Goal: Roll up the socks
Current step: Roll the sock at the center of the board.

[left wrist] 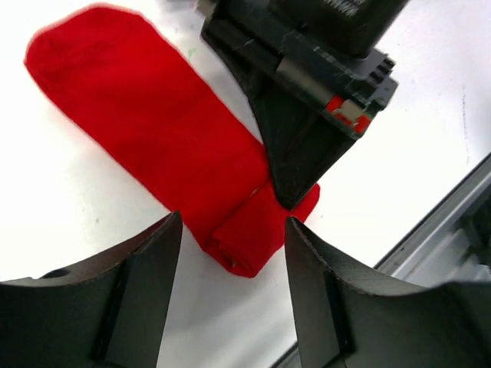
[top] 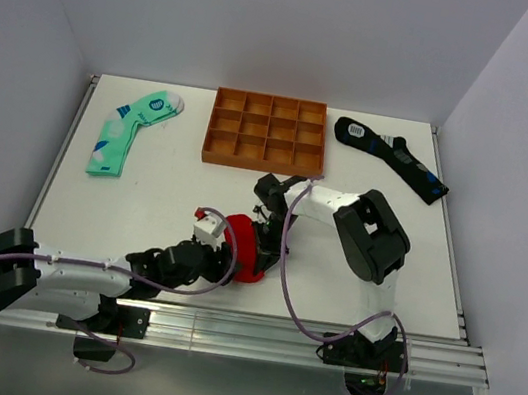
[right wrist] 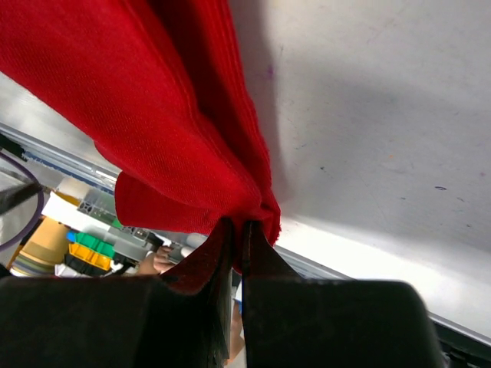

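A red sock (top: 247, 248) lies near the table's front edge, its near end turned over into a short roll (left wrist: 249, 238). My right gripper (top: 264, 248) is shut on the sock's folded end (right wrist: 238, 201), pinching the cloth between its fingertips. My left gripper (left wrist: 230, 253) is open, its fingers (left wrist: 318, 299) standing either side of the rolled end without touching it. A green patterned sock (top: 129, 130) lies at the far left. A black sock (top: 391, 156) lies at the far right.
An orange compartment tray (top: 266, 133) stands at the back centre. The table's metal front rail (top: 301, 341) runs just below the red sock. Cables loop from the arms over the table near the sock.
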`<action>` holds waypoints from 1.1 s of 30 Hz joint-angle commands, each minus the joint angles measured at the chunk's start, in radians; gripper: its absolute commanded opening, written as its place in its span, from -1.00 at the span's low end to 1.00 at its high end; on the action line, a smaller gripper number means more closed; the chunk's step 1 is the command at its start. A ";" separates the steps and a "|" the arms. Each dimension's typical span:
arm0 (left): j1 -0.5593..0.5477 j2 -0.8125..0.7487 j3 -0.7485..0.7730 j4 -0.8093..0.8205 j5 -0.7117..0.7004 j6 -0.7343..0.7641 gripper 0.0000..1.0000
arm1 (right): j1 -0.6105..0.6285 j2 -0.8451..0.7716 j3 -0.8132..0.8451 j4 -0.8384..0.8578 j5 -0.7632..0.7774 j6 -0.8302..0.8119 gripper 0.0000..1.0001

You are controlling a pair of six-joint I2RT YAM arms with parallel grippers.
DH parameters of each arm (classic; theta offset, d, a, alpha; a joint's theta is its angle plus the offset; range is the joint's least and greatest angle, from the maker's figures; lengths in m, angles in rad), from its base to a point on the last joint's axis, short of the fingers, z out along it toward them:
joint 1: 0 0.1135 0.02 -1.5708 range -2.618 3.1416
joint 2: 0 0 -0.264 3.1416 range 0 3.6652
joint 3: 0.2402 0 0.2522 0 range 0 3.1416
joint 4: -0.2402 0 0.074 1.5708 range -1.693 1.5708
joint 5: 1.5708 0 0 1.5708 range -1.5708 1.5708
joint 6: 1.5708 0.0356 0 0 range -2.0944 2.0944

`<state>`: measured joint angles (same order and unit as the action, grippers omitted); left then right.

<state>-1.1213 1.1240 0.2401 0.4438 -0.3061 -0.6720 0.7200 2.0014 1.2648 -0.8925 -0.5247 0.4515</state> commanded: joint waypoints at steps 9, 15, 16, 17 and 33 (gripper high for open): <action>-0.118 0.037 0.088 0.024 -0.091 0.268 -0.07 | -0.004 0.071 0.080 -0.112 0.112 -0.059 -1.00; -0.164 0.057 0.123 -0.031 -0.034 0.374 0.14 | -0.004 0.085 0.125 -0.148 0.124 -0.073 -1.00; -0.164 0.065 0.131 -0.063 -0.028 0.393 0.15 | -0.004 0.086 0.127 -0.149 0.124 -0.076 -1.00; -0.164 0.068 0.139 -0.069 -0.034 0.399 0.16 | -0.004 0.088 0.133 -0.152 0.126 -0.077 -1.00; -0.163 0.238 0.258 -0.157 0.022 0.468 0.11 | -0.013 0.092 0.125 -0.154 0.111 -0.097 -1.00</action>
<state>-1.2800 1.3525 0.4686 0.2981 -0.2813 -0.2218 0.7189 2.0686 1.3750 -1.0336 -0.4721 0.3756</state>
